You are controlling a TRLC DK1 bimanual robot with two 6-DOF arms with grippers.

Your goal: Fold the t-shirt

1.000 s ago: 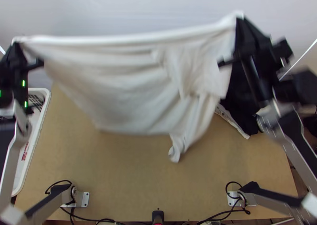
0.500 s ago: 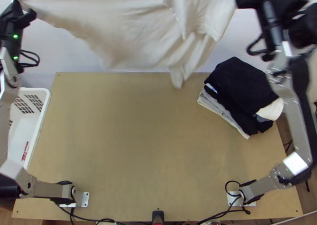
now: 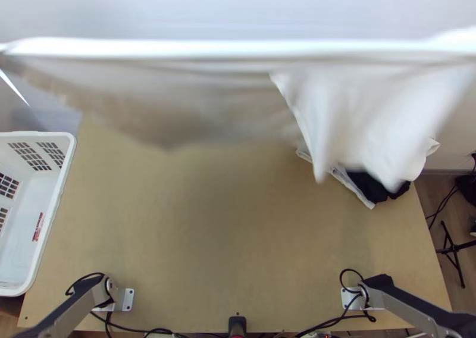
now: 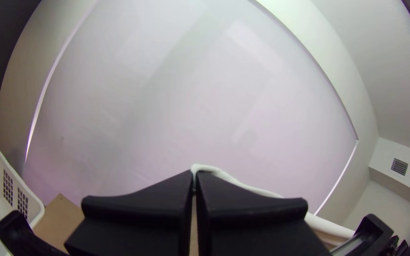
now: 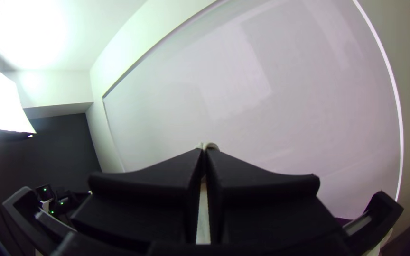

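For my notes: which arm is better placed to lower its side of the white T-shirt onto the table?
Left arm, probably: its side hangs over bare wooden table; the right arm holds its side of the shirt over dark folded clothes.

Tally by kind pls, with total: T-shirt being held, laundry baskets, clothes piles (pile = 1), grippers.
White T-shirt: 1
White laundry basket: 1
Clothes pile, partly hidden, garments in it not countable: 1
Left gripper and right gripper: 2
Total: 5
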